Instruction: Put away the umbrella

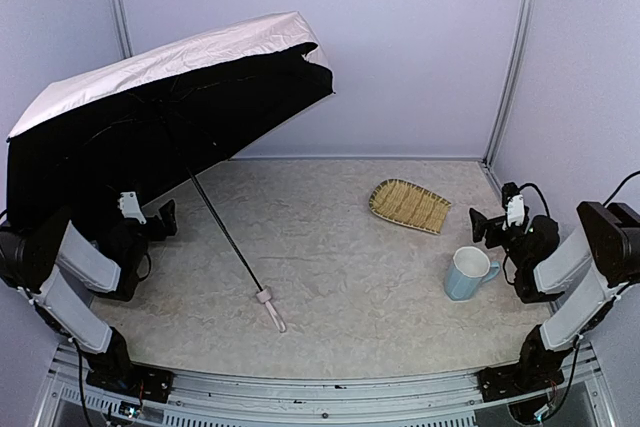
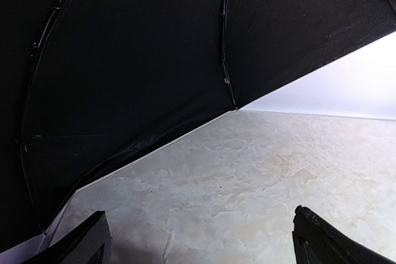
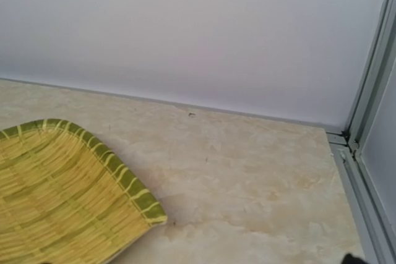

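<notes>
Left claw (image 2: 201, 246): jaws spread wide and holding nothing. In the wrist view its two dark fingertips (image 2: 86, 242) sit at the bottom corners, with bare table between them.
Left claw, place: at the left of the table, under the open umbrella's cover and left of the shaft (image 1: 225, 232). It touches neither.
Right claw (image 1: 482, 225): at the right side, wide open as far as I can tell, and empty. It points toward the far wall, left of the far right corner, apart from everything.
Umbrella (image 1: 170, 97): fully open and tipped on its side. The pale outer cloth faces up and far, and the black lining faces the arms. The cover fills the far left, and its lower edge seems to rest behind the left arm.
Handle (image 1: 268, 304): small and pale, lying on the table (image 1: 340, 277) near the middle, toward the near edge.
Risk, shaft: thin and slanted, so a grip on one side would likely swing the whole cover round instead of folding it.
Risk, ribs (image 2: 226, 60): the left arm sits under the cloth, so lifting it could snag a rib or drag the lining.
Risk, neighbours: a swept cover could knock the mug (image 1: 468, 274) at the near right, or the woven tray (image 1: 410, 205) just beyond it.
Stage: nothing is gripped and folding has not yet begun, by my judgement.
</notes>
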You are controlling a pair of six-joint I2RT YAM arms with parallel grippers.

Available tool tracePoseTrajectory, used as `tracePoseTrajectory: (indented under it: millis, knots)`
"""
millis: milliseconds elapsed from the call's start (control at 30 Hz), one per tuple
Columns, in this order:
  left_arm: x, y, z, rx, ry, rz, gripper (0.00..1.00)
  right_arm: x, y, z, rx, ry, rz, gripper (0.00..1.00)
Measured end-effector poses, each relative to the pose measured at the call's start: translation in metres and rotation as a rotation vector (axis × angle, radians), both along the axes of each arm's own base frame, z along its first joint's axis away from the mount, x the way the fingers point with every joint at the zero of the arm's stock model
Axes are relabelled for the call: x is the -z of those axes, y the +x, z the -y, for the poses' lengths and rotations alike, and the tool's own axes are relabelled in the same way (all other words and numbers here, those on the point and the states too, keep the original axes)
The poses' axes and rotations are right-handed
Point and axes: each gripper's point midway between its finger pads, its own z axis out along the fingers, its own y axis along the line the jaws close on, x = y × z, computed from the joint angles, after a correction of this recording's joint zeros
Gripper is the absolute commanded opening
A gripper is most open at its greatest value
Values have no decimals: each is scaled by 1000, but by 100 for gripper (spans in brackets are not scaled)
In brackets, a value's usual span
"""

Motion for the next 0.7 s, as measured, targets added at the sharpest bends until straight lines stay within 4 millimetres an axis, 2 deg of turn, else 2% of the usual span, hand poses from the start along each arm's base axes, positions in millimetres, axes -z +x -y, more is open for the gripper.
tracePoseTrajectory:
  millis: [400,500,567,600,700]
  knots:
    - [1,0,2,10,3,-3,99,0,0,0,0,0,0,100]
    - [-3,-3,6,0,24,-18,95,2,2,1,6,1,-22,100]
    - [-26,-9,17,-16,41,31,93,-5,5,0,1,6,-43,100]
    - [-44,-14,26,-16,48,77,92,-18,8,-1,-7,13,-33,100]
    - [-96,-37,56,11,34,225,90,-77,12,-10,-68,52,58,100]
